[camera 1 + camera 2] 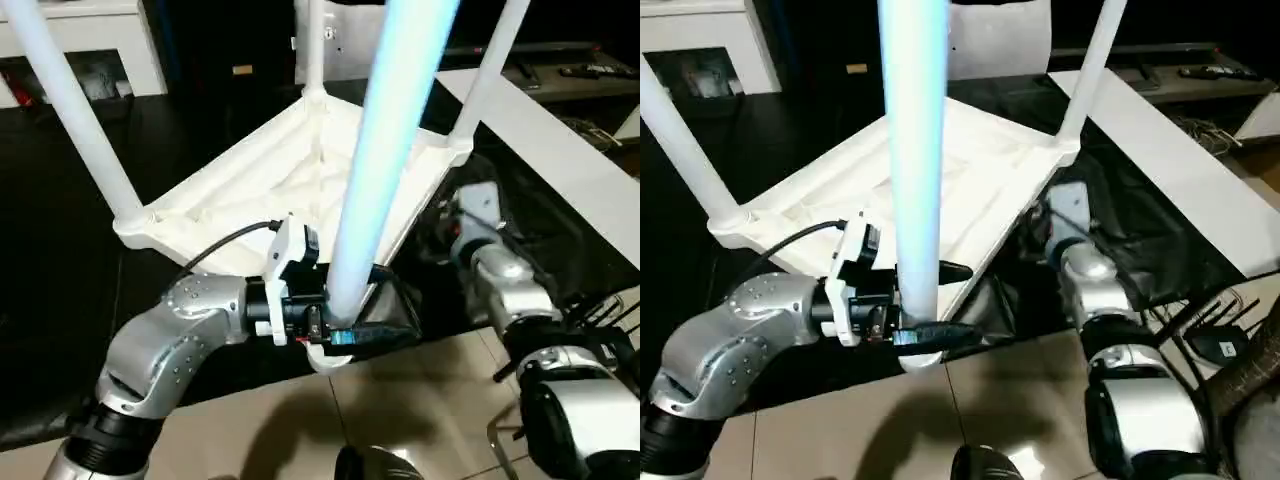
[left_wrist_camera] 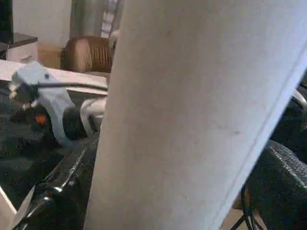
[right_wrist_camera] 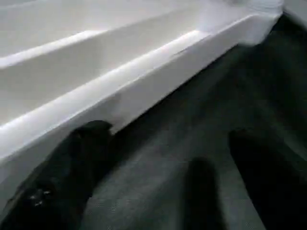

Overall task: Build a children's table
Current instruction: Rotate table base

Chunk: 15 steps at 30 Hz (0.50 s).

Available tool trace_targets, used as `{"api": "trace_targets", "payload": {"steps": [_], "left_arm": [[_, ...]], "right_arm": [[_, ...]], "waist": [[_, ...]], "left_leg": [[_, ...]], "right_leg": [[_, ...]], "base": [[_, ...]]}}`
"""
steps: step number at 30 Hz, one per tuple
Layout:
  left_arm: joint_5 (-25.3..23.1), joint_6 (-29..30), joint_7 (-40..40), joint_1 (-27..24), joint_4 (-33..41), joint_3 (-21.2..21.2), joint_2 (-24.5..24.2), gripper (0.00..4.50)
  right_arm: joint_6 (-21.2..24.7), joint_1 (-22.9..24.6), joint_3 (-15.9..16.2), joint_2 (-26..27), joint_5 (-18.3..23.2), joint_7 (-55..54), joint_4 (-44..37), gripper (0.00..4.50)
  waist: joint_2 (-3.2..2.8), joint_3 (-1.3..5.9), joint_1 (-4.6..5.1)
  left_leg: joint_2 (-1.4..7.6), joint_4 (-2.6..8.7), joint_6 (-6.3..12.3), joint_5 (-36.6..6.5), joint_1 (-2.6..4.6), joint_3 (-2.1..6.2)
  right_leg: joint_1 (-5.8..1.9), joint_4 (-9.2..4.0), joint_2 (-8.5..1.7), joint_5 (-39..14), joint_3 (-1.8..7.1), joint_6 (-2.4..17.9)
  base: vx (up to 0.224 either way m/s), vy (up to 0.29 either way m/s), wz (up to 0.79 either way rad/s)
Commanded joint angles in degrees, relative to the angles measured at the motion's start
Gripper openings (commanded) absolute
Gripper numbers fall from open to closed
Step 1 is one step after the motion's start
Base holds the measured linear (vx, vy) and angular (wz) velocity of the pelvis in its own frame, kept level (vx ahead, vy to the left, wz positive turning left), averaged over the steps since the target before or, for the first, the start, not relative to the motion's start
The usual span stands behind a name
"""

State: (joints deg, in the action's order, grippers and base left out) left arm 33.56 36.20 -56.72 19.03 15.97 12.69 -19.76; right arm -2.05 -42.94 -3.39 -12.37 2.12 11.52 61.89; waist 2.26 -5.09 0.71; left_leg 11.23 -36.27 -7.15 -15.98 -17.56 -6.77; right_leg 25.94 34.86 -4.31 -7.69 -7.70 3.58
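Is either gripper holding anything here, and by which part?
The left gripper clasps the nearest table leg near its base, by the corner socket. The right gripper is open beside the tabletop's edge, holding nothing.

No readable txt, labels, brand marks, nos. or signs anywhere in the pics.
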Motion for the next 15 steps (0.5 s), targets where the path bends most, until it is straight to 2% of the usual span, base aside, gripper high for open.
{"api": "trace_targets", "payload": {"steps": [1, 5, 6, 10, 15], "left_arm": [[0.60, 0.40, -0.35, 1.12, 1.21, 0.61, 0.31, 4.39], [1.06, 0.63, 0.35, 1.55, 1.74, 1.08, 1.19, 4.39], [1.12, 0.68, 0.62, 1.56, 1.93, 1.17, 1.45, 4.39], [0.83, 0.24, 1.59, 1.70, 1.71, 1.02, 2.01, 4.39], [-1.28, -1.66, 2.90, 2.55, -0.17, 0.54, 2.40, 4.39]], "right_arm": [[-0.32, -1.01, 1.37, 1.82, 0.40, 3.63, 0.32, 4.50], [-2.28, -3.01, 3.01, 5.43, -0.24, 7.42, 1.70, 4.50], [-2.64, -3.52, 3.40, 6.29, -0.43, 8.10, 1.91, 4.50], [-3.44, -4.40, 4.22, 7.86, -1.12, 10.13, 2.24, 4.50], [-4.68, -4.52, 5.42, 8.99, -2.06, 13.29, 2.28, 4.50]], "waist": [[-0.48, 4.26, -0.32], [-0.46, 4.37, 0.41], [-0.16, 4.45, 0.65], [-0.44, 4.40, 1.16], [-0.57, 4.54, 1.20]], "left_leg": [[-0.45, 3.85, 5.08, -1.35, -3.10, -1.48], [-0.28, 3.81, 5.57, -1.11, -3.11, -1.42], [-0.30, 3.77, 5.59, -1.13, -3.13, -1.45], [-0.19, 3.72, 5.73, -0.70, -3.18, -1.39], [0.15, 3.76, 6.18, 0.26, -3.09, -1.36]], "right_leg": [[-5.79, -5.04, -2.38, -26.65, 2.45, 3.13], [-5.79, -4.80, -2.62, -25.56, 2.57, 4.84], [-5.84, -4.83, -2.68, -25.85, 2.58, 4.93], [-5.83, -4.81, -2.78, -25.54, 2.62, 5.32], [-5.85, -4.54, -2.84, -23.37, 2.66, 6.90]], "base": [[0.000, 0.000, 0.00], [0.000, 0.000, 0.00], [0.000, 0.000, 0.00], [0.000, 0.000, 0.00], [0.000, 0.000, 0.00]]}}
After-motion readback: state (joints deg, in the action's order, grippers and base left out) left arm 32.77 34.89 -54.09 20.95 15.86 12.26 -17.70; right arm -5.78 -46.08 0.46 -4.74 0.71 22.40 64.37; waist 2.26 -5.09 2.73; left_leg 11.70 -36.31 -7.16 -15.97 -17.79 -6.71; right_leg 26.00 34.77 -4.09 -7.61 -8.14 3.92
